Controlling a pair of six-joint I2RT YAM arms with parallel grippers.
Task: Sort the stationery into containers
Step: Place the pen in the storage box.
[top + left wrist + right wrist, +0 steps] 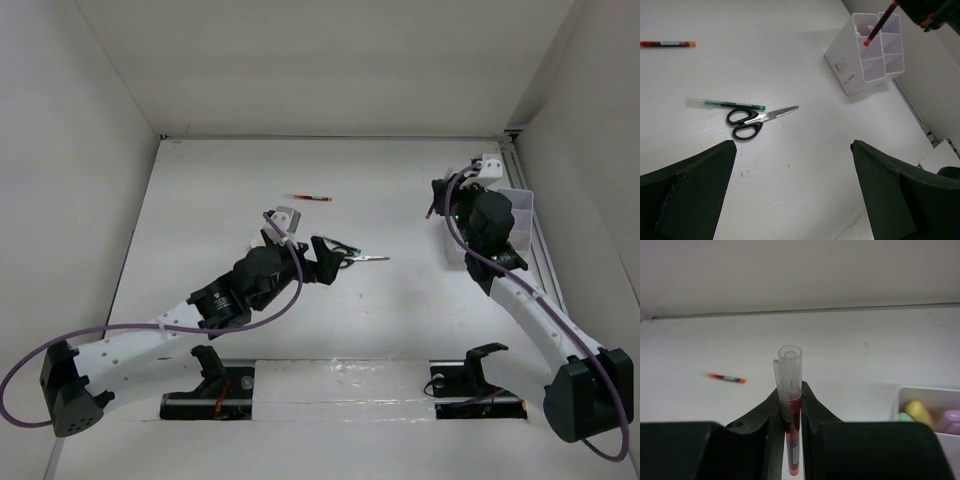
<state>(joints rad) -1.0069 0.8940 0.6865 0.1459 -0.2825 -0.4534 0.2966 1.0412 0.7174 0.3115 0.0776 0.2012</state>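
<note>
white counter (805,165), white containers (845,70). the scissors (752,120) have black handles, silver blades. the red pen (792,407) between the black fingers (765,416) has a clear cap.

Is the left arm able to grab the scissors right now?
Probably yes. The scissors lie flat just ahead of its open jaws with nothing over them; only a green pen lies close beside the handles.

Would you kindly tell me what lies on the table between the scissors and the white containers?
Nothing does. In the left wrist view, the table is bare between the scissors and the containers.
</note>
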